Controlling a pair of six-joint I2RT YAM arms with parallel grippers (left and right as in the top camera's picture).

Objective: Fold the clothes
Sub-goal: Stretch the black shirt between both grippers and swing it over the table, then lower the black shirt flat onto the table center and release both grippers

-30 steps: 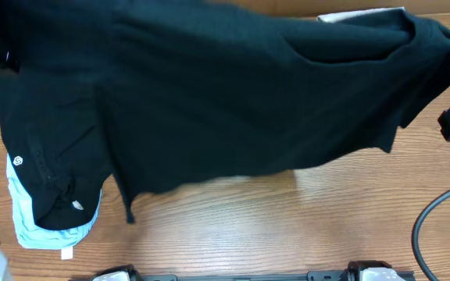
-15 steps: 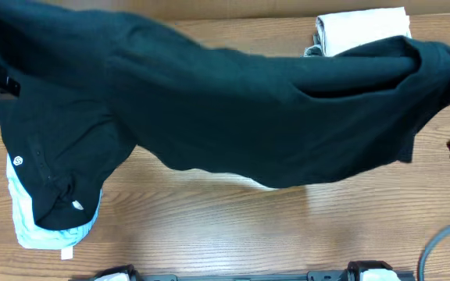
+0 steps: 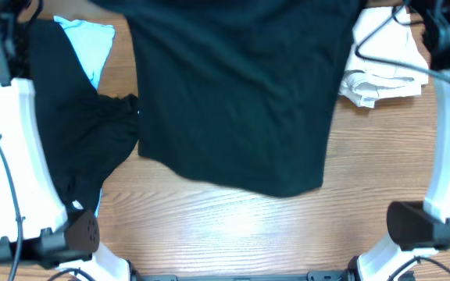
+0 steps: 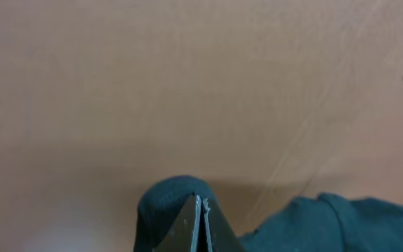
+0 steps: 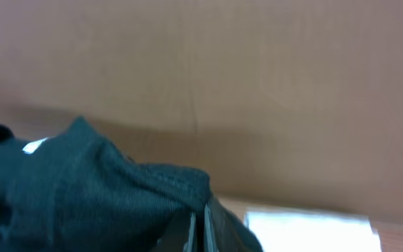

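**Black T-shirt held up between two clamped grippers**

At the left edge of the wooden table (image 3: 233, 230) lies a heap of black cloth (image 3: 76, 140). A light-blue garment (image 3: 88, 39) pokes out from under its far end. The left arm (image 3: 14, 148) stretches away along that side, its white link passing over the outer margin of the heap. In its wrist view the left gripper (image 4: 200, 227) is pinched tight, with a bulge of dark fabric caught between the fingers.

The black T-shirt (image 3: 241, 101) fills the middle as a broad panel running from the far edge toward the near side. Its left border meets the heap. I can't tell from above whether its lower hem rests on the wood or hangs just over it. Nearer than the hem, a wide band of bare table runs across between the two arm bases.

To the right, pale folded garments (image 3: 385, 74) sit just beside the shirt's edge, with a thin black cable crossing them. The right arm (image 3: 448, 133) reaches away along the right side. The right gripper (image 5: 200, 231) is also clenched on a bunched fold of the shirt.
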